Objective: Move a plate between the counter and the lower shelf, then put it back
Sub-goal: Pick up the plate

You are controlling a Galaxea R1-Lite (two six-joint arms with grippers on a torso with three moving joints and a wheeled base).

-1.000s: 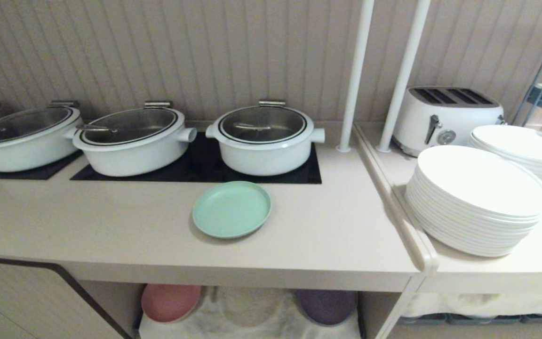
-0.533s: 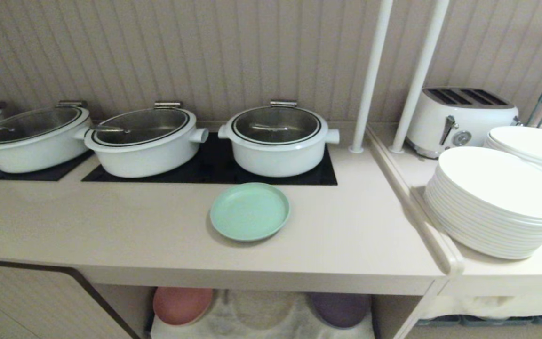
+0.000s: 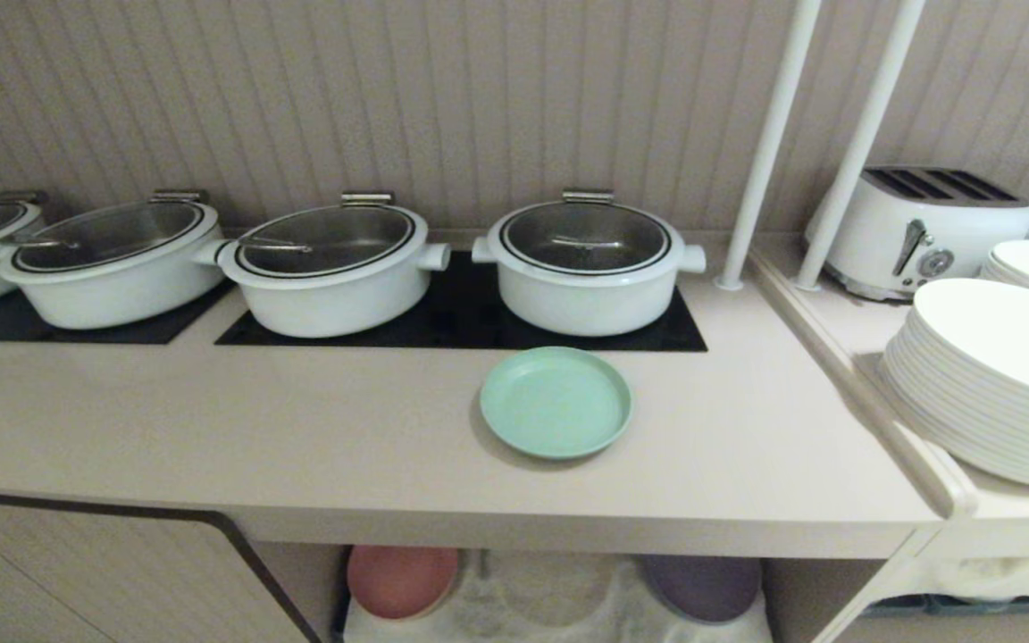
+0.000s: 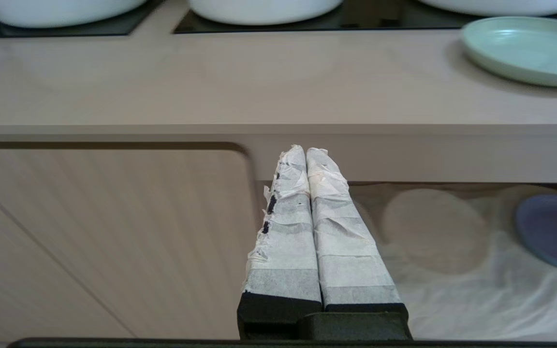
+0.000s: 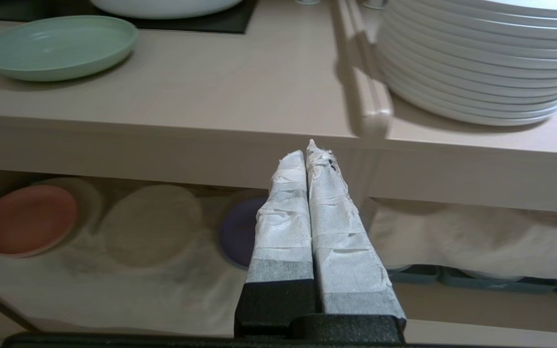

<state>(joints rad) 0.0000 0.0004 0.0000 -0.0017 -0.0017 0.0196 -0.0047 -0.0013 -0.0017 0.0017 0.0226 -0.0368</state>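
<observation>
The mint-green plate [image 3: 556,402] lies flat on the beige counter [image 3: 300,429], just in front of the rightmost white pot [image 3: 588,263]. It also shows in both wrist views, plate [image 4: 525,48] and plate [image 5: 58,46]. Under the counter is the lower shelf [image 3: 559,598], draped in white cloth, lower shelf [image 5: 114,285]. My left gripper [image 4: 306,151] is shut and empty, held low before the counter's front edge. My right gripper [image 5: 307,152] is likewise shut and empty, further right. Neither arm shows in the head view.
A pink plate [image 3: 401,580] and a purple plate [image 3: 702,585] lie on the shelf cloth. Several white lidded pots stand on black hob panels [image 3: 461,313]. On the adjoining side top are stacked white plates [image 3: 988,375], a toaster [image 3: 921,228] and two white poles [image 3: 769,143].
The whole scene has shifted to the right in the head view, so the camera has turned or driven left. The plate and pots keep their places on the counter.
</observation>
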